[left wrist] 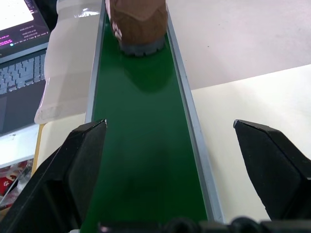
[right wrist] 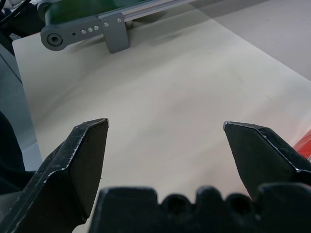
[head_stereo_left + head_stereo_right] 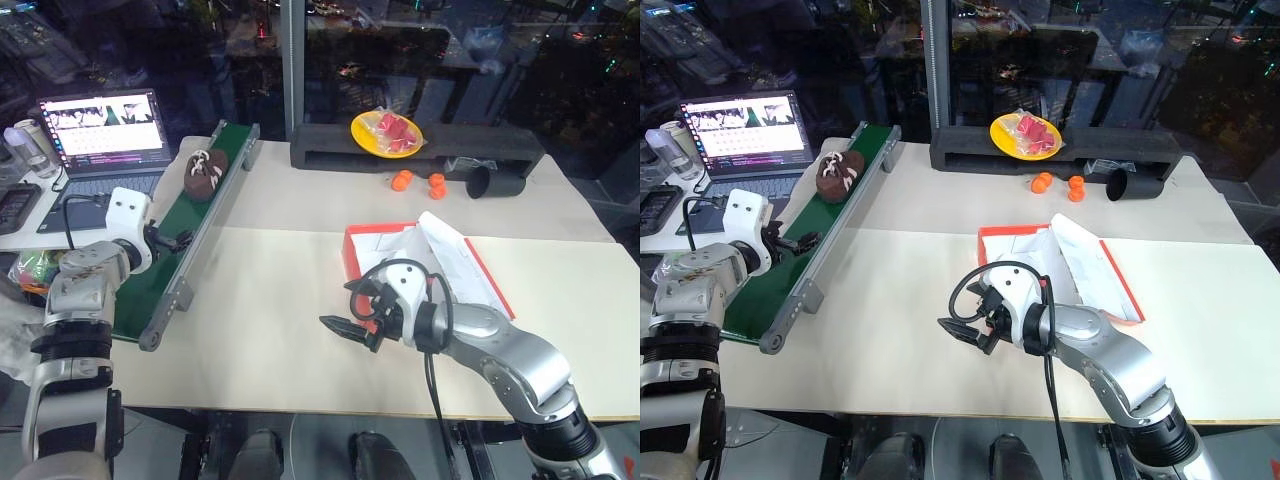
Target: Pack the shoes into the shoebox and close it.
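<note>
L pincer (image 1: 170, 141) stood fully open w/ nothing in it, over the green belt (image 1: 141, 145), aimed at the shoe (image 3: 205, 172) farther up the strip. You'd have done best to wait till the shoe came between the fingers, then close across its narrow sides, not the laces. R pincer (image 2: 165, 141) was also wide open & empty above the pale, smooth desk (image 3: 260, 300), beside the shoebox (image 3: 425, 262). Shoe: dark brown, fuzzy, ridged sole. Box: red-orange card, white inside, open.

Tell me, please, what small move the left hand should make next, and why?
Probably stay about where it is and let the green conveyor belt bring the dark brown fuzzy shoe between the fingers. The left hand is open and empty over the belt, short of the shoe, and the red-orange cardboard shoebox awaits.
</note>
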